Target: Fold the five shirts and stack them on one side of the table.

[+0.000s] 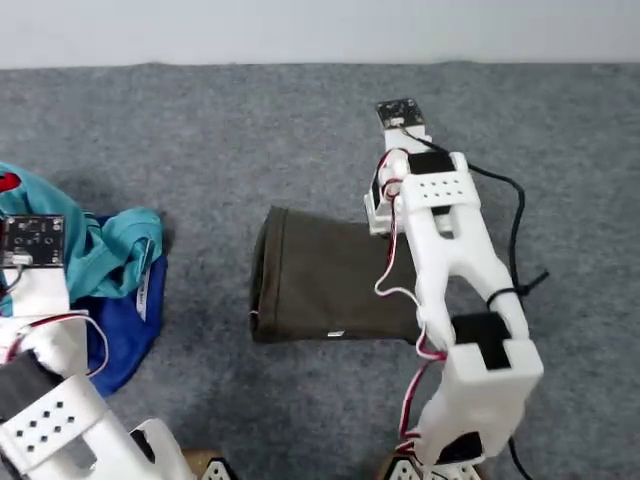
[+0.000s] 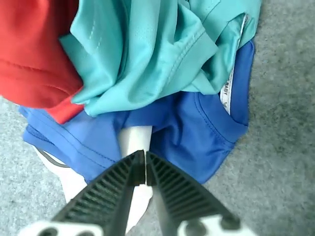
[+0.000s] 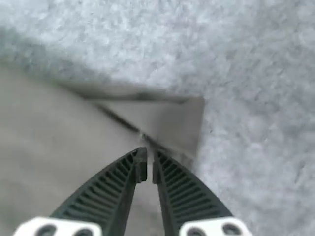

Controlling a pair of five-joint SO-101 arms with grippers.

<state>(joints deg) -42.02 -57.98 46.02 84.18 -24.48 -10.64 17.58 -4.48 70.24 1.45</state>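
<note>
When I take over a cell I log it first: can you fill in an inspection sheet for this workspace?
Surface: grey, felt-like table.
Job's things: dark olive shirt folded over, mid-table; teal shirt, blue shirt, red shirt and a white cloth heaped unfolded at one side.
Clutter: nothing seen.
Grippers: left gripper shut, over the heap's blue shirt; right gripper shut at the olive shirt's corner; whether it pinches cloth cannot be told.
Cables: red and white wires and a black cable run along the right arm.
Surroundings: pale wall beyond the table.
</note>
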